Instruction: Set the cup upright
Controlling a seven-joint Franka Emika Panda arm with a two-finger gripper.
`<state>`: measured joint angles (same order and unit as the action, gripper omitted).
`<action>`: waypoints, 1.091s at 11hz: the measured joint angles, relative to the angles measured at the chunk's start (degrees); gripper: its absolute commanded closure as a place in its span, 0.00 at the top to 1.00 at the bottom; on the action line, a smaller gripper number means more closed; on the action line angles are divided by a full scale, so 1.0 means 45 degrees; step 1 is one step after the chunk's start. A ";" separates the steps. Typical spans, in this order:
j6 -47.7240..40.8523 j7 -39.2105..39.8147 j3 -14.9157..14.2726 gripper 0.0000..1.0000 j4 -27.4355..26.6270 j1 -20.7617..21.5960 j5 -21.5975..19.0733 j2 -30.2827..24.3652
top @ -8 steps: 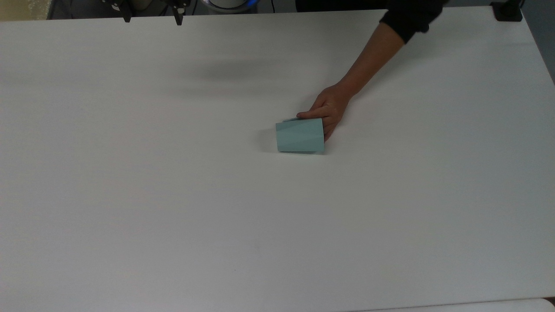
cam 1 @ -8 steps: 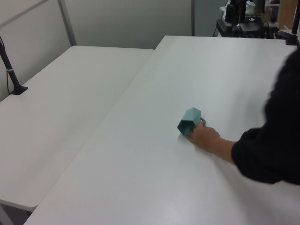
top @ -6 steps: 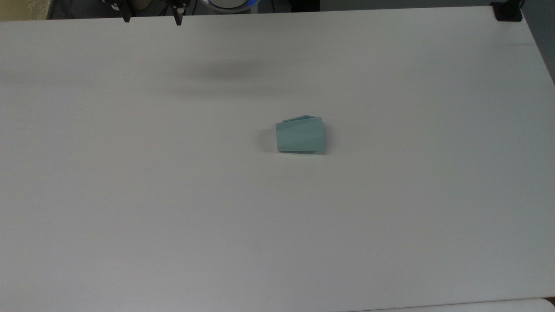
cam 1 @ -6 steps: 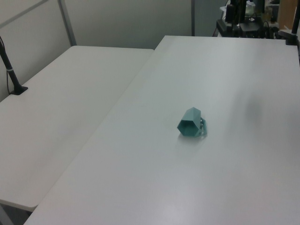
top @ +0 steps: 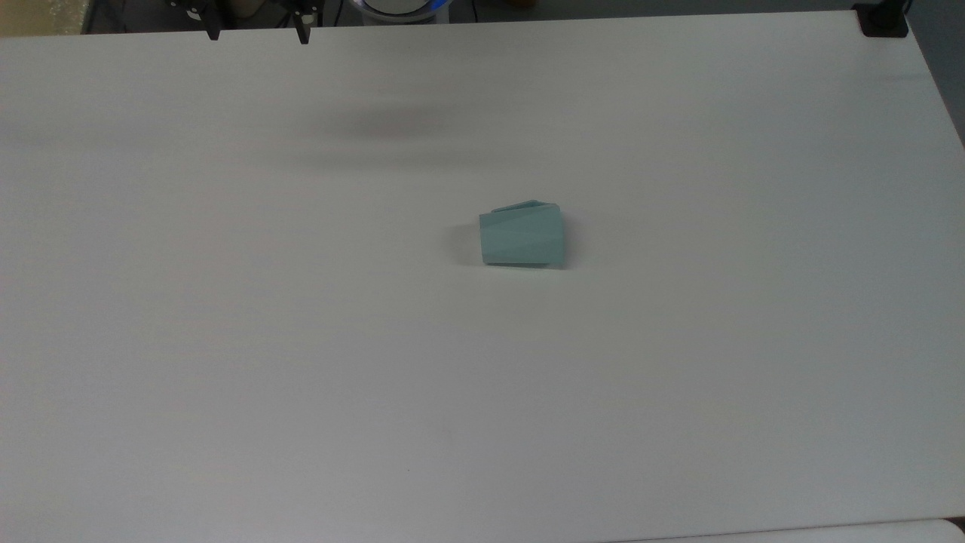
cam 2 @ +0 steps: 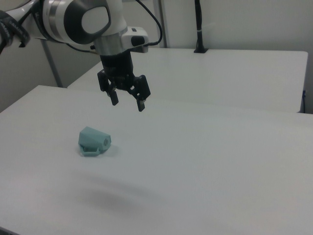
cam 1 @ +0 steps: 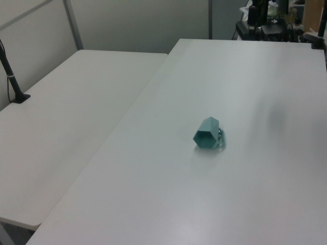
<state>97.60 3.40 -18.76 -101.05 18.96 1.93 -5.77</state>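
Note:
The pale teal faceted cup (top: 522,235) lies on its side near the middle of the white table (top: 226,339). In the top view its wider rim end points right, its narrower base left, and the flat handle tab (top: 520,205) sits on its far side. The left view has the cup (cam 1: 207,135) with its polygonal mouth toward the camera. In the right view the cup (cam 2: 94,141) rests on the table's left part. My gripper (cam 2: 128,104) hangs open and empty above the table, up and to the right of the cup. In the top view the gripper (top: 257,35) is at the far edge.
A second white table (cam 1: 76,102) adjoins on the left view's left, with a black clamped post (cam 1: 13,76). Another black clamp (top: 882,19) sits at the top view's far right corner. A black post (cam 2: 198,29) stands behind in the right view.
A person's hand and dark sleeve that held the cup have pulled away out of view. The cup stays on its side in the same place. My gripper has barely shifted.

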 measured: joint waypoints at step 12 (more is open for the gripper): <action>-0.0474 -0.8593 0.1104 1.00 0.3984 0.6414 0.4609 0.5251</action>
<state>95.47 -35.27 -13.79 -83.12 47.82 22.67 17.86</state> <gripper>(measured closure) 0.000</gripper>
